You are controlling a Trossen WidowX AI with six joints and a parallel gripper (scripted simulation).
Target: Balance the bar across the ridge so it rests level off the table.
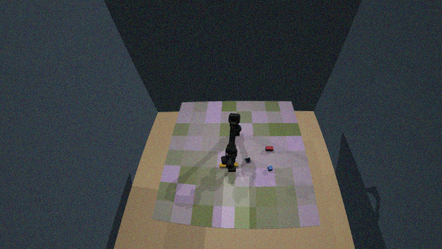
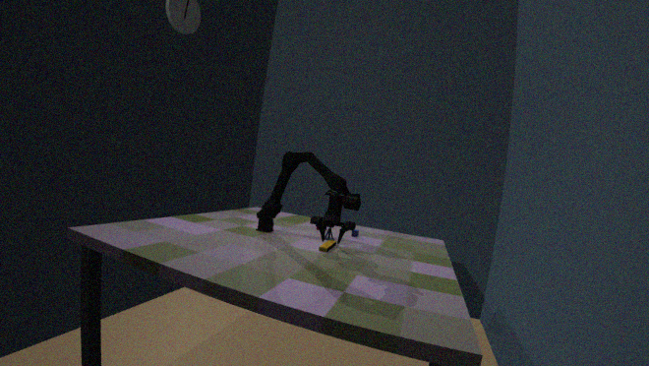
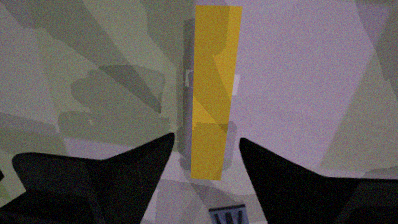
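You're looking at a bar [image 1: 222,165] [image 2: 327,245] [image 3: 212,95] that seems smooth and matt, like painted wood or plastic. Your arm [image 1: 232,138] [image 2: 283,181] looks dull, like matt plastic or coated metal. The tabletop [image 1: 201,194] [image 2: 197,256] [image 3: 300,100] looks flat and matt; you can't tell its material.
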